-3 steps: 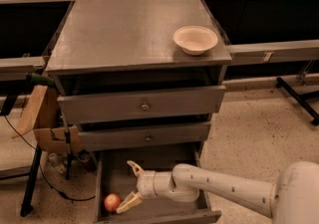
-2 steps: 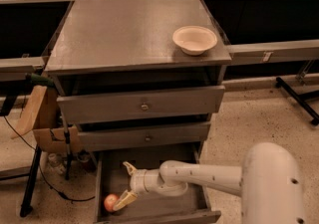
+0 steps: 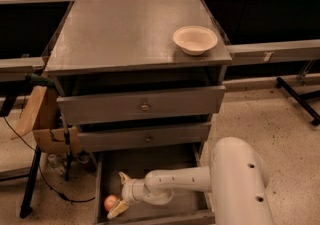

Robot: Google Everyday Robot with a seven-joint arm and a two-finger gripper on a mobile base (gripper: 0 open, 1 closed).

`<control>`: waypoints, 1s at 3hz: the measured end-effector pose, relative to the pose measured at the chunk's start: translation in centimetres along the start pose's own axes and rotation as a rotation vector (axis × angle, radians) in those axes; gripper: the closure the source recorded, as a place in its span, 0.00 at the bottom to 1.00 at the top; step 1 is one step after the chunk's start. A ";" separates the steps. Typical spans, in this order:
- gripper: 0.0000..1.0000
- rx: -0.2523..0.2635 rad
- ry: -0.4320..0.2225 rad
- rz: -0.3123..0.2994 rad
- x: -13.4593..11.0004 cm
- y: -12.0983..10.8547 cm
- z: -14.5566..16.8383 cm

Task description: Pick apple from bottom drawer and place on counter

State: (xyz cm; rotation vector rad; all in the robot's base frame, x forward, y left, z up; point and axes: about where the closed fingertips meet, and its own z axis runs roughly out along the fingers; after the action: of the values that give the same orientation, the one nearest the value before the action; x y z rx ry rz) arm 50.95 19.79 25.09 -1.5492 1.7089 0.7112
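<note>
The apple (image 3: pixel 110 202), small and reddish-orange, lies on the grey floor of the open bottom drawer (image 3: pixel 165 166), near its front left corner. My gripper (image 3: pixel 119 194) is down inside that drawer, reached in from the right on a white arm. Its fingers are spread open. The lower cream fingertip (image 3: pixel 117 210) lies right beside the apple, and the upper one points toward the drawer's back. The apple sits at the left edge of the gap between them. The counter (image 3: pixel 130 26) is the grey top of the cabinet, well above.
A cream bowl (image 3: pixel 195 39) stands at the counter's right front. Two slightly open upper drawers with brass knobs (image 3: pixel 145 106) overhang the open drawer. A cardboard box (image 3: pixel 42 121) and a black stand leg (image 3: pixel 31 184) are at the left. Dark benches flank the cabinet.
My arm has reached further left in the drawer, bringing the open gripper up to the apple. The arm's big white elbow now fills more of the lower right. The apple has not moved.
</note>
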 end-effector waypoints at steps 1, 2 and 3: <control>0.00 0.036 -0.022 0.018 1.4 0.7 3.0; 0.00 0.090 -0.056 0.032 1.9 1.3 4.6; 0.15 0.169 -0.079 0.047 1.8 1.0 4.9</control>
State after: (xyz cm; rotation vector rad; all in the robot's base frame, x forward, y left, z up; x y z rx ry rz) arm 50.58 22.72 20.70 -1.3528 1.7049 0.6263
